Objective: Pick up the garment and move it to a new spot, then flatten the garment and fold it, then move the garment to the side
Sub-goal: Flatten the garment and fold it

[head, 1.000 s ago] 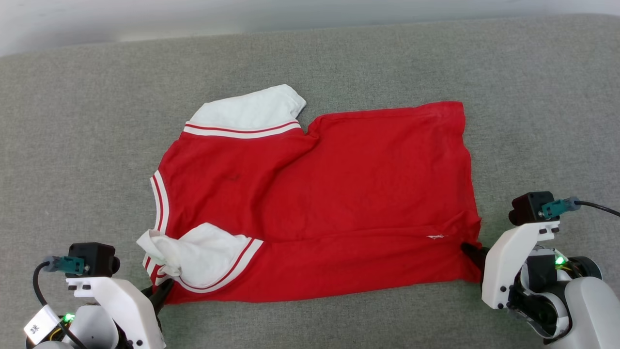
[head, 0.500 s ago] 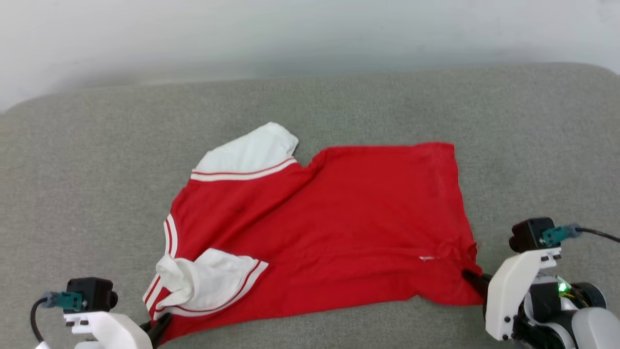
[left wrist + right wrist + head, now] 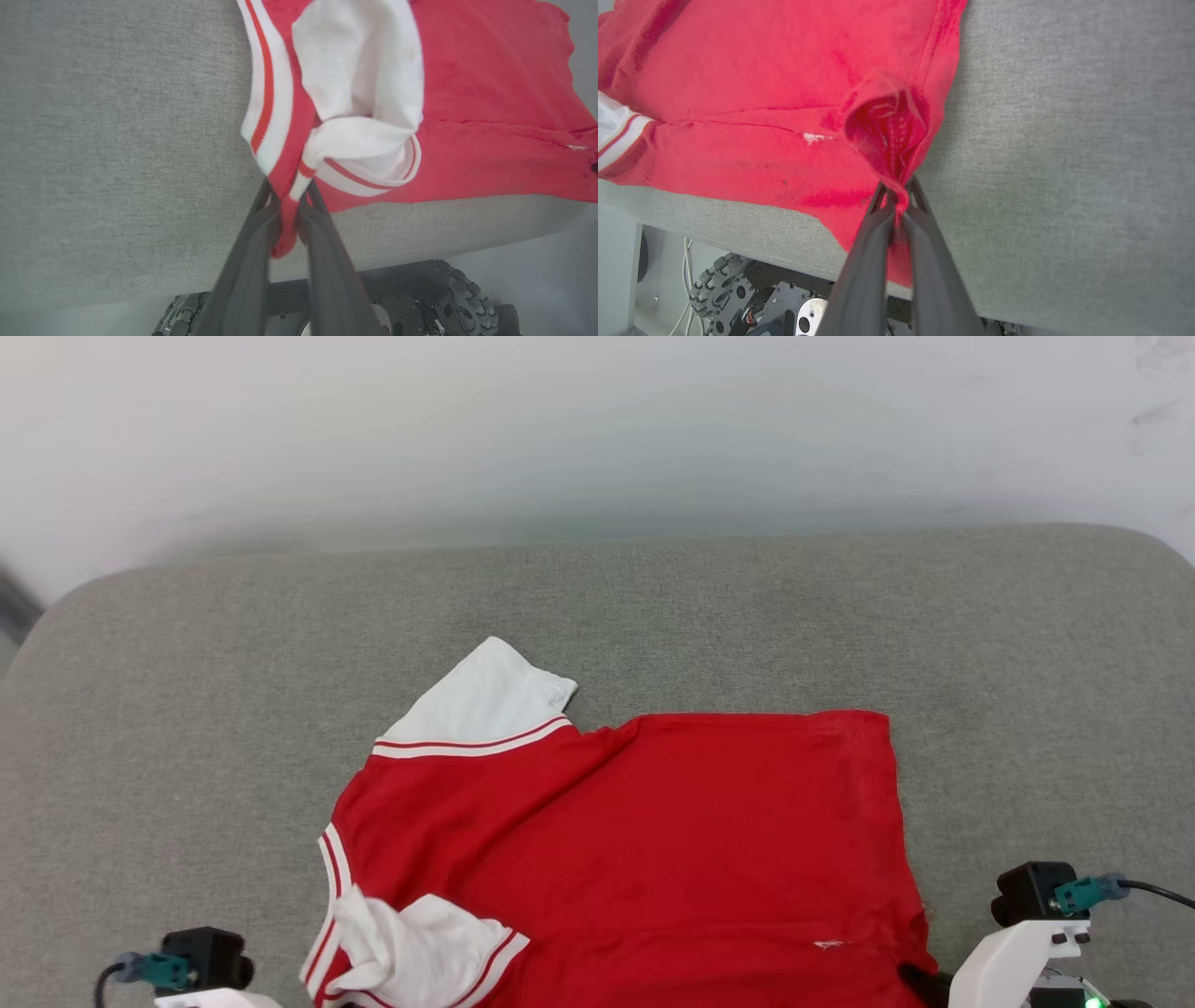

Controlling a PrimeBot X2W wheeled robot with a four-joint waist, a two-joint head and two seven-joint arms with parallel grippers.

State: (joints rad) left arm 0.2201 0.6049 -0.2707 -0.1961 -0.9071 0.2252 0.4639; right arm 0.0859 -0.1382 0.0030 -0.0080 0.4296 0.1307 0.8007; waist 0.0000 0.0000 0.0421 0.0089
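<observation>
Left gripper (image 3: 289, 192), wrist cam: two dark fingers pinched tight on a red-and-white striped corner of the garment (image 3: 672, 859), w/ cloth squeezed btwn the tips and a red end hanging below them. Just above the grip, a crumpled white sleeve (image 3: 359, 79) lies folded over the red body.

Right gripper (image 3: 898, 186), wrist cam: fingers clamped on a bunched red corner at the opposite side, w/ a puckered pocket of cloth right above the tips and a small white mark (image 3: 812, 137) nearby.

Head cam: the T-shirt lies mostly flat on a grey padded surface (image 3: 653, 607), at its near edge. The far white sleeve (image 3: 485, 700) sticks out away from the robot. Pale wall (image 3: 560, 429) in bg. A knobby black wheel (image 3: 462, 298) shows below the surface's edge.
</observation>
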